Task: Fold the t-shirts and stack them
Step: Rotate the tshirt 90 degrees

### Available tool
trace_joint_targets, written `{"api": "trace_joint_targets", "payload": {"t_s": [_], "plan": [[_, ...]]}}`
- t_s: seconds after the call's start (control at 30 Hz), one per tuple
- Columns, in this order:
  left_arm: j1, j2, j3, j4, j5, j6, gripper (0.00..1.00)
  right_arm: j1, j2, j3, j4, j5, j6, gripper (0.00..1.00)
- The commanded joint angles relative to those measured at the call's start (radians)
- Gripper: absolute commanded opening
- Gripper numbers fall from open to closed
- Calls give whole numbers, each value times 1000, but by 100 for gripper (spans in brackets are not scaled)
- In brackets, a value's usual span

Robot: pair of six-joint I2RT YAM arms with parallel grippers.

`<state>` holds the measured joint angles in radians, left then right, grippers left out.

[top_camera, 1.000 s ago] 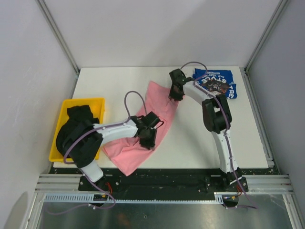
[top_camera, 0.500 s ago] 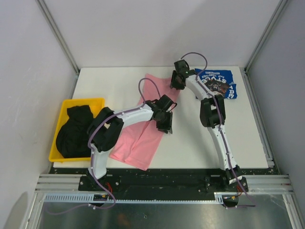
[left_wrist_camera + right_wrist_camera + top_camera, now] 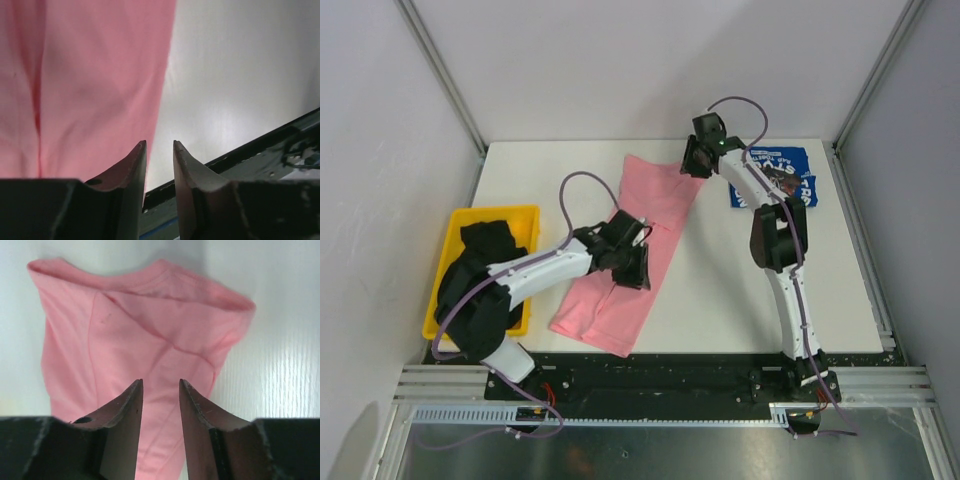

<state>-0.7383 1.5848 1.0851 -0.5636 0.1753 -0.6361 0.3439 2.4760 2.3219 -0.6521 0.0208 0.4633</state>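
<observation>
Since the earlier frame the left arm has moved up a little, and its left gripper [image 3: 636, 272] now sits over the right edge of the pink t-shirt [image 3: 658, 205], near the middle of the top view. The right gripper [image 3: 691, 166] has shifted slightly up and right, and the shirt now lies stretched out as a long, flat strip.

That strip runs on the desk [image 3: 720, 290] from the upper centre of the frame down to the lower left. In the left wrist view the gripper fingers stand a narrow way apart with nothing between them; pink cloth fills the left of that frame and bare desk the right. In the right wrist view the fingers are likewise slightly apart, above the shirt's upper end and clamped on nothing. Whether either gripper's tips touch the cloth I cannot tell.

At the upper right a blue t-shirt [image 3: 782, 178] with white lettering lies folded, just beside the right arm. At the left, black t-shirts [image 3: 485, 243] are heaped in a yellow bin [image 3: 525, 213].
</observation>
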Motion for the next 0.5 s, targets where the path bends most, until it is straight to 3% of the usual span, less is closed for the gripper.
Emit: {"api": "trace_joint_targets", "payload": {"t_s": [0.0,0.2,0.47], "plan": [[0,-79,-122,-9,-70,32,31,4,-138,-141,-10,-5,65,37],[-9,-88,-202,-8,-98,38,24,29,-157,-309,33,-9,84,26],[-58,-37,-224,-8,-107,23,22,31,-102,-336,48,-8,91,25]]}}
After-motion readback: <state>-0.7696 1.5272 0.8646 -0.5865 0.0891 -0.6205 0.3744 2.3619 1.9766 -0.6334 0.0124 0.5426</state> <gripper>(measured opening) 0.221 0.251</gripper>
